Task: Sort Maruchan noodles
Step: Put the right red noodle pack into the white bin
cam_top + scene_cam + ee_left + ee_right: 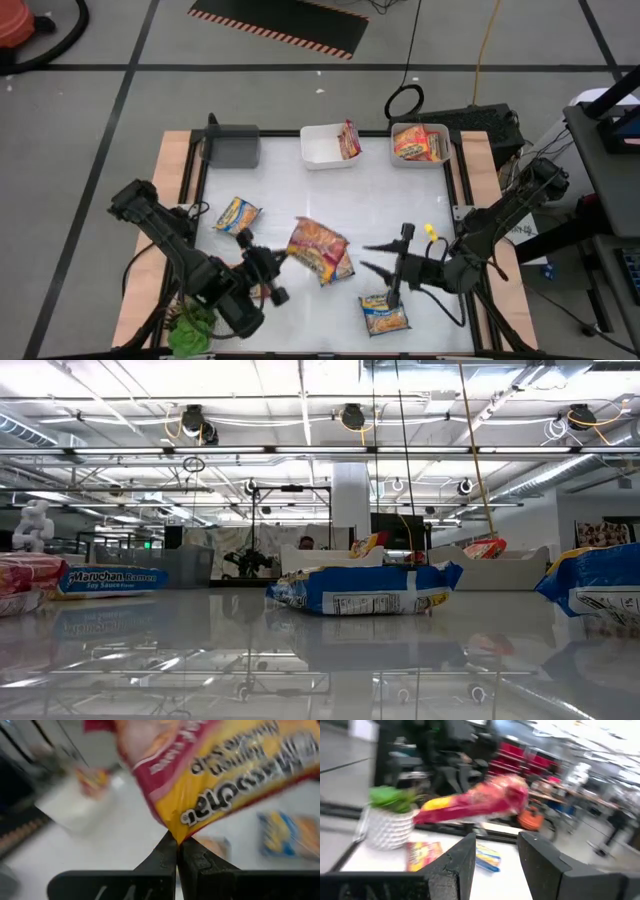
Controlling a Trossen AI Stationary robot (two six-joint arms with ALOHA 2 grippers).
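In the lower left of the overhead frame, my left gripper (268,262) is clamped on the corner of a red-and-yellow packet (318,247), which sits just left of centre; a blue-and-yellow packet (237,214) lies above my arm. Along the top edge, a white bin (318,152) holds one packet (349,139), and the bin to its right (440,157) holds an orange one (416,144). At lower right, my right gripper (380,256) has its fingers spread apart, just above another blue-and-yellow packet (385,314).
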